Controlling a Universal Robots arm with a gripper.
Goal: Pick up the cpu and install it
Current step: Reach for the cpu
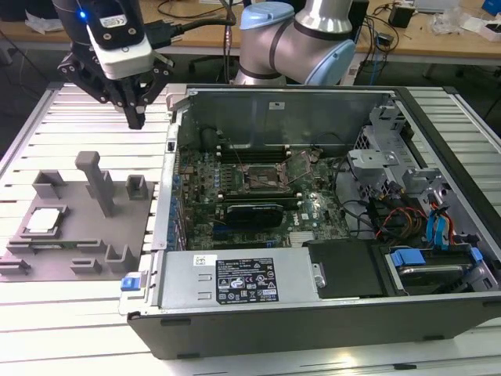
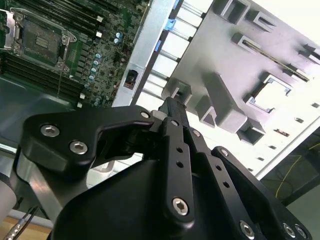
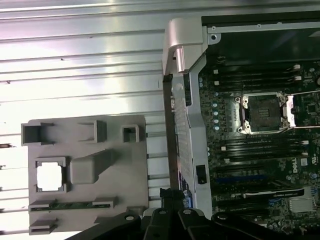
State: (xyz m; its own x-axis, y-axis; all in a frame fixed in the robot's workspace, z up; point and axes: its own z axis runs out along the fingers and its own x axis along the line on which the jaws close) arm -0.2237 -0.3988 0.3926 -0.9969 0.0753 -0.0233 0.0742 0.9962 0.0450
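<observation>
The slatted table [image 1: 78, 329] is carrying everything under the pincer [image 1: 137, 117]. The open computer case [image 1: 313, 321] is sitting just to the exterior view's right of the pincer. Its power supply is bearing a large black label and a small white one [image 1: 246, 286], whose print is too small to make out. The grey fixture plate [image 1: 78, 227] is lying below the pincer, toward the exterior view's left. The pincer is hanging in the air near the edge where plate and case meet, closed on nothing and touching nothing. The processor socket [image 1: 262, 174] is sitting inside the case, well apart from the pincer, and seems to be lying open. The cpu [image 1: 43, 221] is resting flat in its square pocket on the plate, below and well apart from the pincer. The work appears to be standing at the pick-up step, with nothing grasped yet. Taking so thin a chip is calling for opened jaws, square alignment over the pocket and a gentle descent.
</observation>
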